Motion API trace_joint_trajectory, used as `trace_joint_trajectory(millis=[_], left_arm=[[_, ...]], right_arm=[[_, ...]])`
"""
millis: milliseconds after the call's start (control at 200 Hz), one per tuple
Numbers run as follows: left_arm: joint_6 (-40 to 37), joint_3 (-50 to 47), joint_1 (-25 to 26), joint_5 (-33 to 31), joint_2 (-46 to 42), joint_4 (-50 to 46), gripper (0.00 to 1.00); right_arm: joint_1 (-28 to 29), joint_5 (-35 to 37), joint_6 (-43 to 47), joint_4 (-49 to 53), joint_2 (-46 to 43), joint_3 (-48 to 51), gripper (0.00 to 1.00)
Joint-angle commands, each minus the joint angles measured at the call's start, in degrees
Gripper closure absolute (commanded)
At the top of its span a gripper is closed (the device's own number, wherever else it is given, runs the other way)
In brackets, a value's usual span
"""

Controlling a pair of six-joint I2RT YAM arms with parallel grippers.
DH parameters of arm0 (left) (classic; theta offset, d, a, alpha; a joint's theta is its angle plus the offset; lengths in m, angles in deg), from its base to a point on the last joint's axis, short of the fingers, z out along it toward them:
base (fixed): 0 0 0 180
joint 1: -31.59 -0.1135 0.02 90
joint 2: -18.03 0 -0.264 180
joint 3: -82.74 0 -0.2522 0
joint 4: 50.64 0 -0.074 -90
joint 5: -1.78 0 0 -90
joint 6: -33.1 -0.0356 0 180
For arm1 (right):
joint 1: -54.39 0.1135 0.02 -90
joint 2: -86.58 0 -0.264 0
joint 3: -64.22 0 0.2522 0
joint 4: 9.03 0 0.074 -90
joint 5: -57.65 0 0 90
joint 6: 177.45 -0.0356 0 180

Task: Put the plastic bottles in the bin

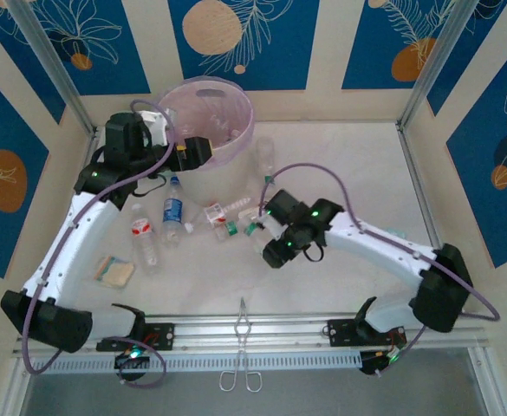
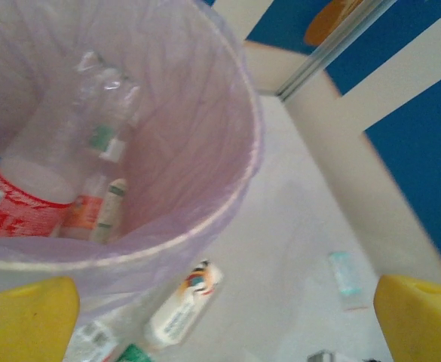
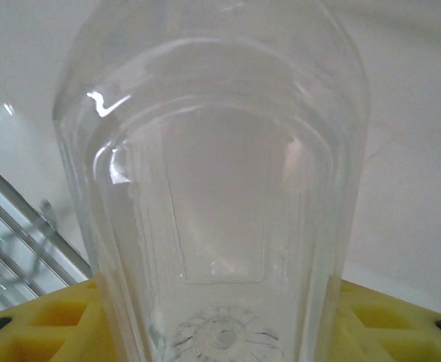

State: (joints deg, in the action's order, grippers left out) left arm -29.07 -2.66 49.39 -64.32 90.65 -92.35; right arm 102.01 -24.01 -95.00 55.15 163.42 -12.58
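Bin (image 1: pixel 250 130) at the back of the table (image 1: pixel 357 165): round, white, lined with a pinkish-lilac bag. Down inside, by the left wrist camera: a red-banded bottle (image 2: pixel 13 204) against the wall, with a few more bottles beside it, blurred, green on two of them.

Left gripper (image 1: pixel 199 152) above the bin's front-left rim. Yellow fingertips (image 2: pixel 32 317) spread wide apart, holding nothing, with just the bag's edge below them.

Right gripper (image 1: pixel 258 232) in front of the bin, a little to its right, low over the table. Yellow fingers (image 3: pixel 54 324) drawn in on both sides of a clear bottle (image 3: pixel 220 188), its base toward the camera. Grip closed on it; how firmly, impossible to tell.

Between that gripper and the bin: a pale bottle (image 1: pixel 265 156) just beside the bin's right flank, standing or lying hard to tell. Also a lilac cable (image 1: pixel 309 169) arching over the table there.

In front of the bin, loose on the table:
- a blue-labelled bottle (image 1: pixel 172 211)
- a red-labelled bottle (image 1: pixel 140 232), further left
- a red-and-white-labelled bottle (image 1: pixel 214 214)
- a green-capped huddle (image 1: pixel 236 221), close by the right gripper's tip

Well in front of the bin and to its left: a yellowish sponge (image 1: pixel 114 271). Farthest in front of the bin, at the table's near edge: metal tongs (image 1: pixel 242 342). Off to the bin's right, well apart: a pale mint oblong (image 2: pixel 346 279), blurred.
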Motion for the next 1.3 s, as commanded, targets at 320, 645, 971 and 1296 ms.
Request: trace_joint_trajectory(millis=[320, 645, 971, 1296], left_arm=[[6.5, 3.0, 9.5, 2.7, 1.8, 8.2, 0.00], [9.5, 2.6, 12.0, 3.2, 4.9, 8.7, 0.25], [9.3, 2.9, 12.6, 4.1, 6.6, 9.3, 0.36], [3.5, 11.2, 11.5, 2.1, 10.2, 2.7, 0.66]], right_arm=[[-6.0, -17.0, -12.4, -31.1, -9.1, -1.1, 0.55], [-5.9, -17.8, -13.1, -40.2, -10.1, -0.4, 0.56], [-5.9, -18.9, -12.3, -41.4, -7.2, -2.1, 0.56], [-7.6, -19.6, -12.7, -39.9, -5.9, -3.5, 0.26]])
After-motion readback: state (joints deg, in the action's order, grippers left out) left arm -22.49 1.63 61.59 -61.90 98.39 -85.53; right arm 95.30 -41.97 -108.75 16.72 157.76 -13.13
